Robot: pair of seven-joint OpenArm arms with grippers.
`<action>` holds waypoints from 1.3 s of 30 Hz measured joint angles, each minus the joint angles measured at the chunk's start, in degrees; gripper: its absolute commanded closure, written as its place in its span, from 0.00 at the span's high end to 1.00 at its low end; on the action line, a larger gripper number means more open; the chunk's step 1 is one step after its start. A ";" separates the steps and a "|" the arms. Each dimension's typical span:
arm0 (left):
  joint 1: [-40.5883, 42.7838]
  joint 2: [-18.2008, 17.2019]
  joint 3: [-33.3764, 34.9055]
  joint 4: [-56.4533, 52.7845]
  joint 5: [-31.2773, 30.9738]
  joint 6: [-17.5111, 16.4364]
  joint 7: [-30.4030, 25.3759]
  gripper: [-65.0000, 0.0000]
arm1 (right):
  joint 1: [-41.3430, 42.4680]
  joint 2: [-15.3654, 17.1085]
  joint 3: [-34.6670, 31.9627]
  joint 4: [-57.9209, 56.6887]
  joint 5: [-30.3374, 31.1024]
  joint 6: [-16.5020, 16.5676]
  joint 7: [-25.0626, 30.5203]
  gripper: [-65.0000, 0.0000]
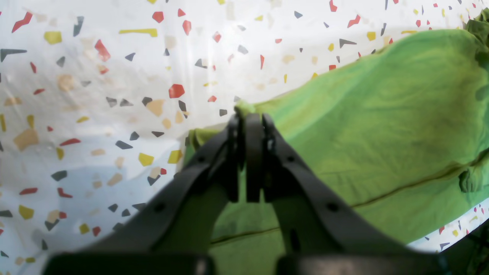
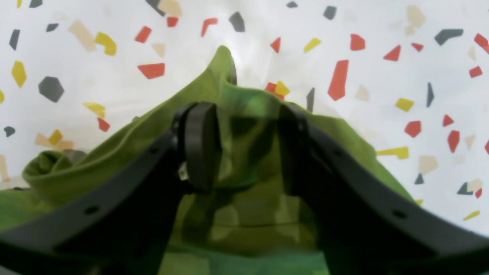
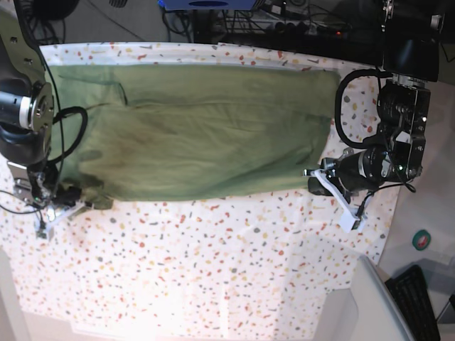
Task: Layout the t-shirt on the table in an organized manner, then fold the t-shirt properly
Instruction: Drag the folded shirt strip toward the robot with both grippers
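Note:
The olive-green t-shirt point(image 3: 206, 135) lies spread lengthwise across the far half of the speckled table point(image 3: 213, 270). My left gripper point(image 3: 313, 186) is at the shirt's near right corner. In the left wrist view this left gripper point(image 1: 248, 118) is shut, with a small tuft of the t-shirt point(image 1: 382, 114) pinched at its tips. My right gripper point(image 3: 89, 204) is at the shirt's near left corner. In the right wrist view the right gripper point(image 2: 246, 114) has its jaws apart, with a raised fold of the t-shirt point(image 2: 214, 80) between them.
A grey bin point(image 3: 370, 305) stands at the near right corner beside a black keyboard point(image 3: 416, 298). A green tape roll point(image 3: 422, 240) lies off the table's right edge. Cables and dark equipment point(image 3: 284, 25) line the far edge.

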 measured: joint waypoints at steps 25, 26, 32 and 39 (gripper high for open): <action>1.57 0.02 -0.13 6.88 -0.22 -0.02 -0.17 0.00 | -4.70 -0.98 0.00 19.30 -0.02 0.15 -7.39 0.00; 2.78 0.26 -0.94 7.69 -0.55 -0.07 0.17 0.00 | -6.12 -1.03 0.00 21.49 -0.02 0.15 -7.32 0.00; 6.21 1.62 -9.29 10.36 0.26 0.00 3.48 0.00 | -11.78 -0.94 0.00 33.64 -0.02 0.46 -13.46 0.00; 7.67 1.86 -9.46 13.88 -0.17 -0.22 6.03 0.00 | -20.39 -0.98 0.33 48.28 0.11 0.55 -20.98 0.00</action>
